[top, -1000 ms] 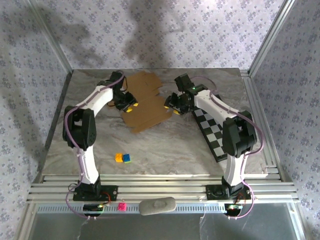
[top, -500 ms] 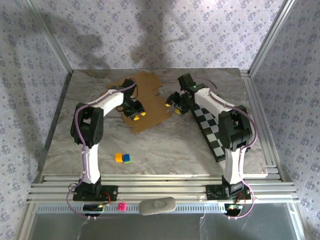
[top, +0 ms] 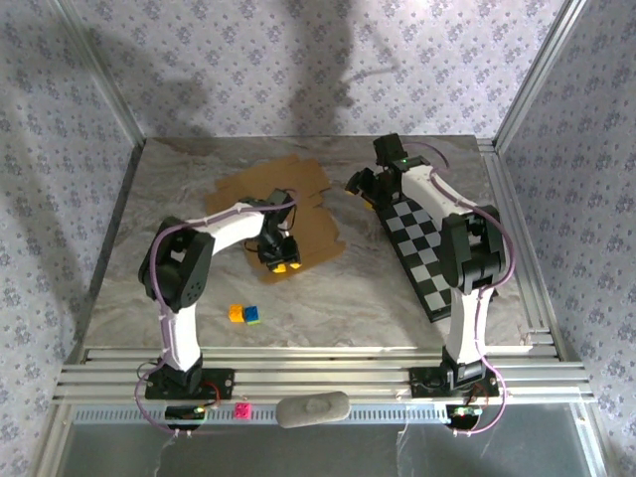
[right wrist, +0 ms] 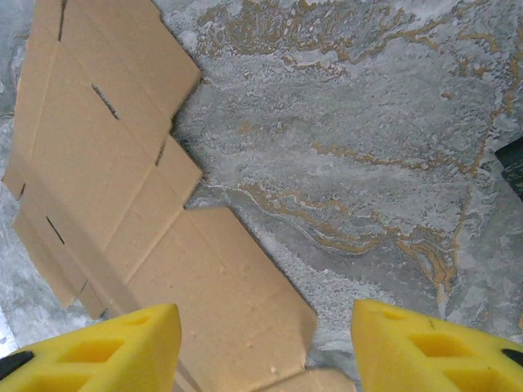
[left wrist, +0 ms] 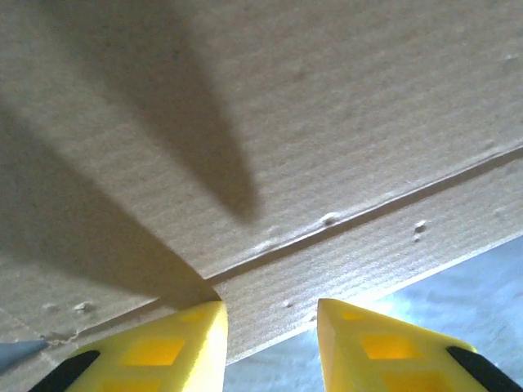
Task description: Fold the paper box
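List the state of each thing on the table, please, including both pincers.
paper box: unfolded, lying flat on the table.
left pincer: open, tips over the box's near edge, holding nothing.
right pincer: open, above the table, holding nothing.
checkerboard: lying flat.
small blocks: side by side, apart from the box.

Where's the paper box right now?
Top view: the box lies flat at far centre-left, left of the checkerboard, with the left claw at its near edge.

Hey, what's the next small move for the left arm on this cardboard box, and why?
Probably close the left fingers on the near edge of the box and lift: it lies flat, unfolded, and they stand open astride that edge beside a crease.
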{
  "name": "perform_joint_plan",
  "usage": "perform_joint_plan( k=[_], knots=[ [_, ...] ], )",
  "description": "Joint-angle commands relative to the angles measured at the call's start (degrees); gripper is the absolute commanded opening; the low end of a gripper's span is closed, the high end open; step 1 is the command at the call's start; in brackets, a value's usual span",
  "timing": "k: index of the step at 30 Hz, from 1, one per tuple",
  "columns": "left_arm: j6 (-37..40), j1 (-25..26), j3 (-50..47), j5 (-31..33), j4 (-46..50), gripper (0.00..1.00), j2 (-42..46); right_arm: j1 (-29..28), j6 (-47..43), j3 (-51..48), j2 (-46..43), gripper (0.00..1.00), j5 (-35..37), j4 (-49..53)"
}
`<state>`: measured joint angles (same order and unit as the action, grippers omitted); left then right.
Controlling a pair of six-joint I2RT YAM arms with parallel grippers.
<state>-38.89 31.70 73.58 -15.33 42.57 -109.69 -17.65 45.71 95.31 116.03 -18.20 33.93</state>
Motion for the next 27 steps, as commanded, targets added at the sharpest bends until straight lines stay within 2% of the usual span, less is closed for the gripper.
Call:
perform_joint_plan(
  k=[1, 3, 7, 10, 14, 19, 27],
  knots=[
    [3.5, 1.0, 2.6, 4.1, 3.6, 0.37, 4.2, -0.3, -0.5, 1.2, 1.1, 0.59, 0.4, 0.8],
    [4.0, 0.1, 6.9, 6.0, 5.2, 0.39, 5.4, -0.4, -0.3, 1.8, 1.7, 0.59, 0.1, 0.8],
    [1.0, -7.2, 14.8, 4.3, 5.1, 0.43, 3.6, -0.5, 0.2, 4.0, 4.1, 0.59, -0.4, 0.8],
    [-0.2, -12.3, 21.3, 3.2, 6.5, 0.43, -2.3, -0.3, 1.7, 4.3, 5.2, 0.59, -1.1, -2.9],
    [-0.1, -15.9, 31.3, 1.0, 8.6, 0.42, -13.1, -0.1, 5.5, 4.4, 7.3, 0.59, -3.2, -7.1],
    [1.2, -15.8, 40.0, -0.7, 12.0, 0.41, -22.4, -0.4, 10.4, 5.6, 10.0, 0.59, -4.3, -10.6],
    [2.5, -9.7, 35.8, -1.6, 9.7, 0.40, -23.3, -0.9, 8.7, 9.8, 13.6, 0.60, -3.5, -8.0]
  ],
)
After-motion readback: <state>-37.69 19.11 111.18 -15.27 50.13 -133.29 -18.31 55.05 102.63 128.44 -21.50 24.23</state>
